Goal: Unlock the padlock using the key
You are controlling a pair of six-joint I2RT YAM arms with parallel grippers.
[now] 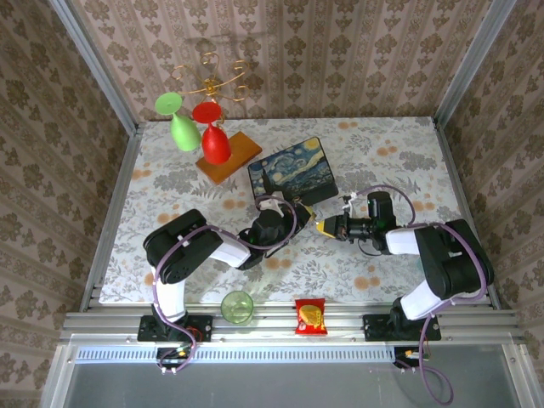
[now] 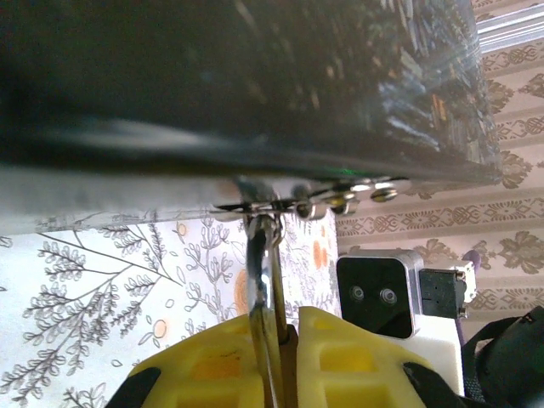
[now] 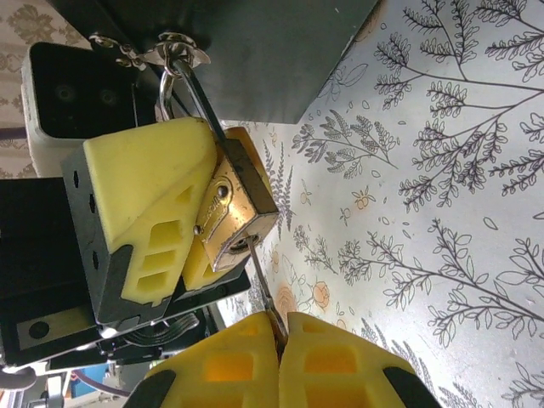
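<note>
Brass and steel, rigid, probably slippery: padlock [image 3: 234, 208] pinched across flat body in left gripper [image 2: 276, 327], thin key [image 3: 262, 285] nipped at outer end in right gripper [image 3: 279, 330].

Lab rig — aluminium frame [image 1: 280, 323], wallpapered panels [image 1: 297, 59]
</note>
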